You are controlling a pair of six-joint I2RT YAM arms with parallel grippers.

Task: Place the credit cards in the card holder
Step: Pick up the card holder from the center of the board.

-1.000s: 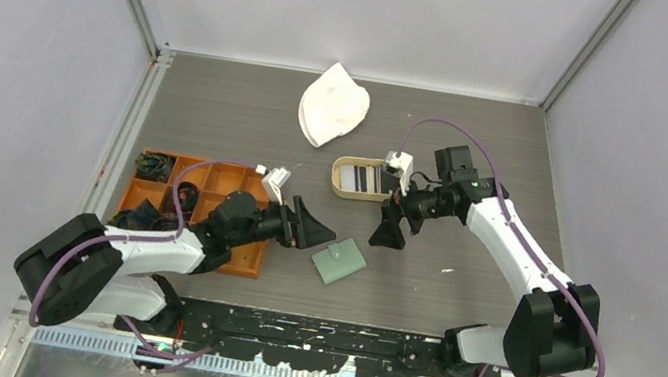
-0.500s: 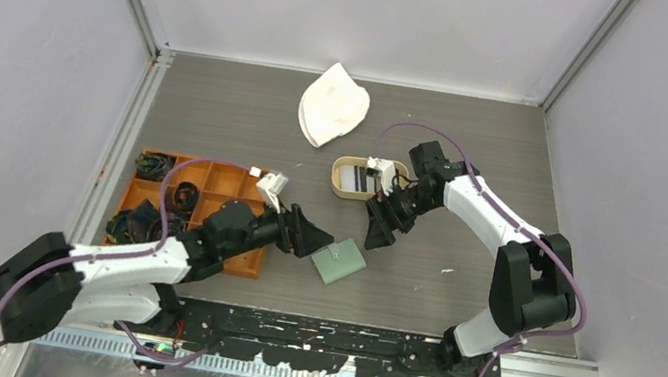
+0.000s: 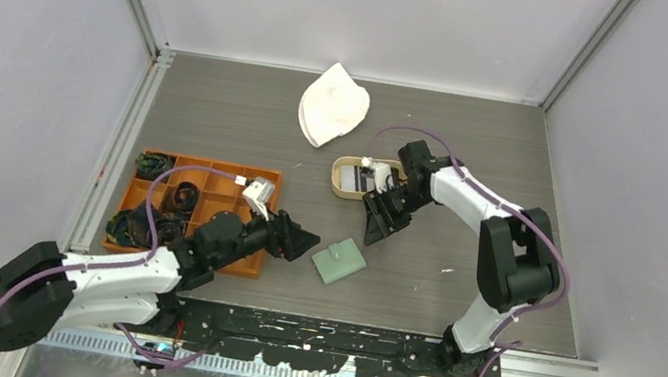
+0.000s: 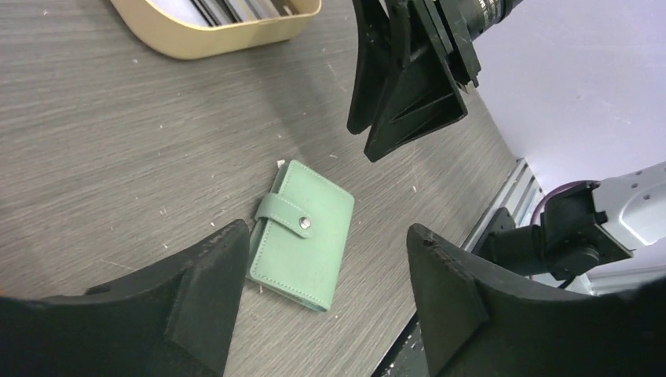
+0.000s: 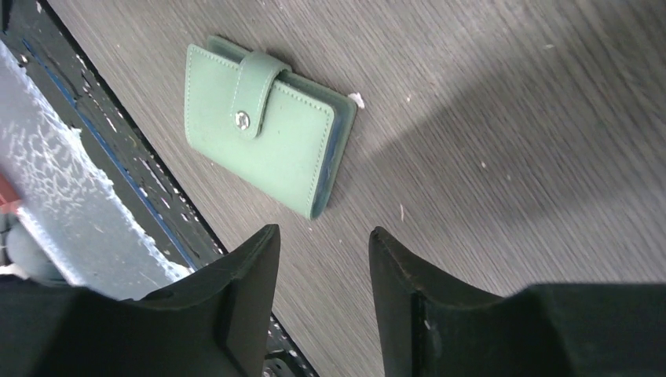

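The card holder (image 3: 339, 260) is a sage-green wallet lying flat on the table with its snap tab fastened. In the left wrist view the card holder (image 4: 302, 236) lies just beyond my left gripper (image 4: 328, 232), which is open, empty and above the table. In the right wrist view the card holder (image 5: 267, 126) is ahead of my right gripper (image 5: 323, 232), whose jaws stand part open with only bare table between them. The credit cards (image 3: 359, 174) stand on edge in an oval tan tray (image 3: 340, 190). My right gripper (image 3: 375, 223) hangs between that tray and the holder.
An orange compartmented tray (image 3: 240, 179) with dark items sits left of the holder, under my left arm. A white cloth (image 3: 333, 105) lies at the back. The black rail (image 3: 317, 333) runs along the table's near edge, close to the holder.
My right gripper has come down closer to the table, and its jaws have narrowed. My left gripper has drawn slightly away from the holder and stays open.
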